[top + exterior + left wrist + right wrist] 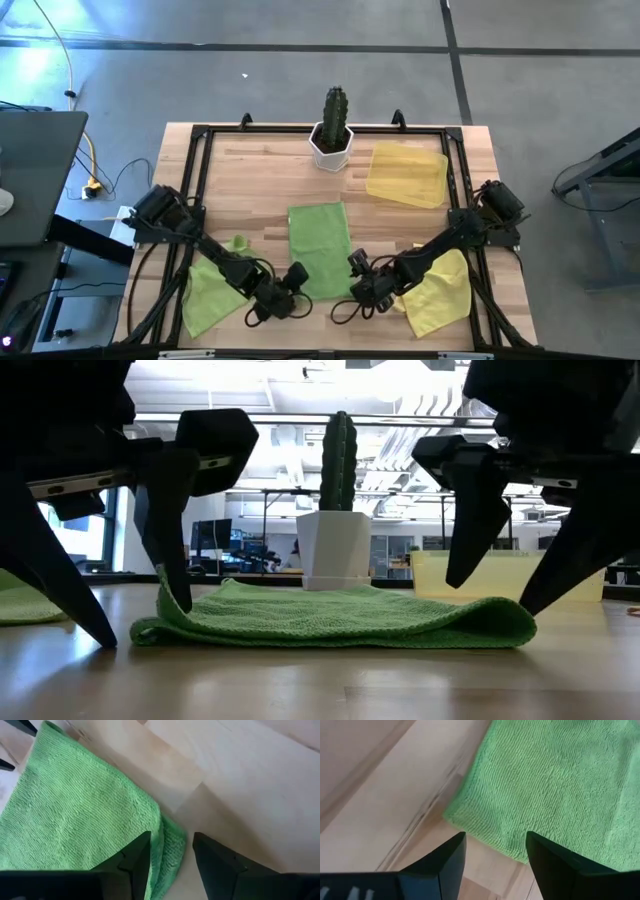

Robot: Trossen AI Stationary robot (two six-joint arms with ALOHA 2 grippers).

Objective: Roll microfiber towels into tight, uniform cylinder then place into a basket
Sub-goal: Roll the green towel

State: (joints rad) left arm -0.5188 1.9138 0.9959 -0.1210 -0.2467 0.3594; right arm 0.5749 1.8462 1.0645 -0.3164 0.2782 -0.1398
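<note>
A lime-green microfiber towel [320, 248] lies flat as a long strip in the middle of the table, folded double along its right side [515, 628]. My left gripper [171, 836] is open, slanting down astride the towel's near left corner. My right gripper [496, 835] is open, slanting down over the near right corner. A second green towel [213, 288] lies crumpled under my left arm. A yellow towel [440, 290] lies under my right arm. The pale yellow basket [408, 173] stands at the far right. My left gripper has one fingertip [180, 592] down at the towel's near left corner [163, 588], which curls up against that finger. The other fingertip [98, 632] stands on the bare table outside the towel's edge. My right gripper's fingertips stand close over the near right corner [517, 854]. I cannot tell whether they touch it.
A cactus in a white pot [333, 132] stands at the far middle, just beyond the towel's far end. A black frame [200, 160] runs round the table top. Bare wood shows between the towel and the frame's near bar.
</note>
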